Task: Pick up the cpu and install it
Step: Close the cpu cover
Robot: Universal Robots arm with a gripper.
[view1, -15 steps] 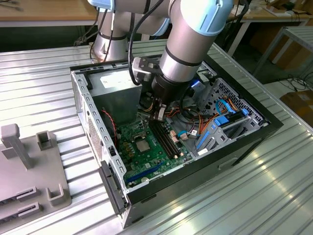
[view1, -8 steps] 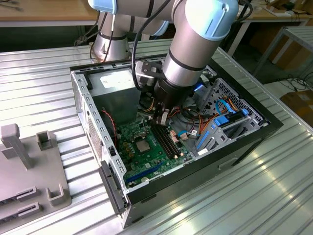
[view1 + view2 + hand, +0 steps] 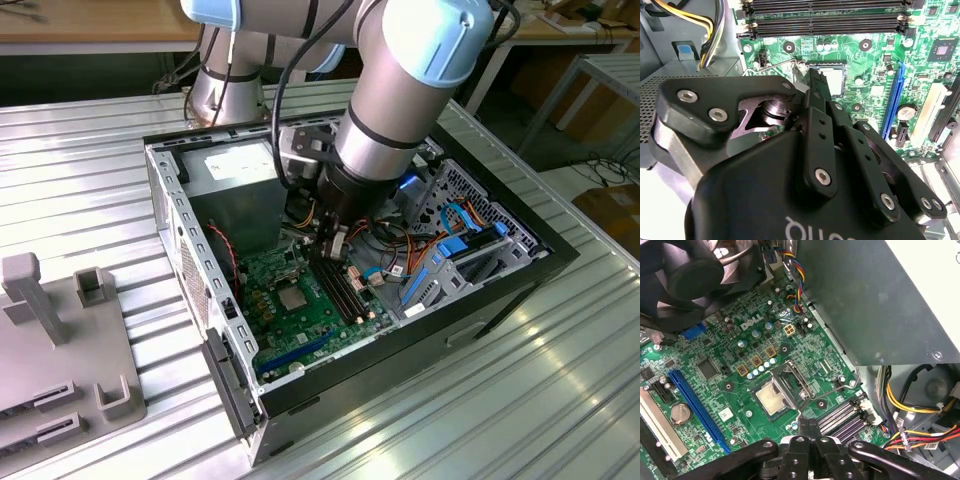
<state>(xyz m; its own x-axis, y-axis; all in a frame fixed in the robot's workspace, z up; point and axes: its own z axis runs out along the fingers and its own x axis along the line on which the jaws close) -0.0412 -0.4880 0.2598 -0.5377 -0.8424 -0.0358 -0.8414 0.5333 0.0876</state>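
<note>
We judge the install largely done: the cpu (image 3: 771, 399), a flat square chip with a plain silver-grey face, already lies in the black-framed socket (image 3: 788, 388) near the middle of the green motherboard (image 3: 735, 385), while the socket's frame stands raised and its lever (image 3: 840, 385) swung out, so clamping looks left to do. Our gripper (image 3: 808, 426) hangs just above the board beside the socket, fingers pressed together and holding nothing.

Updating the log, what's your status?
Gripper: jaws shut, empty, close beside the cpu. Cpu lies flat on the motherboard, retention frame swung open. Nothing between them.
</note>
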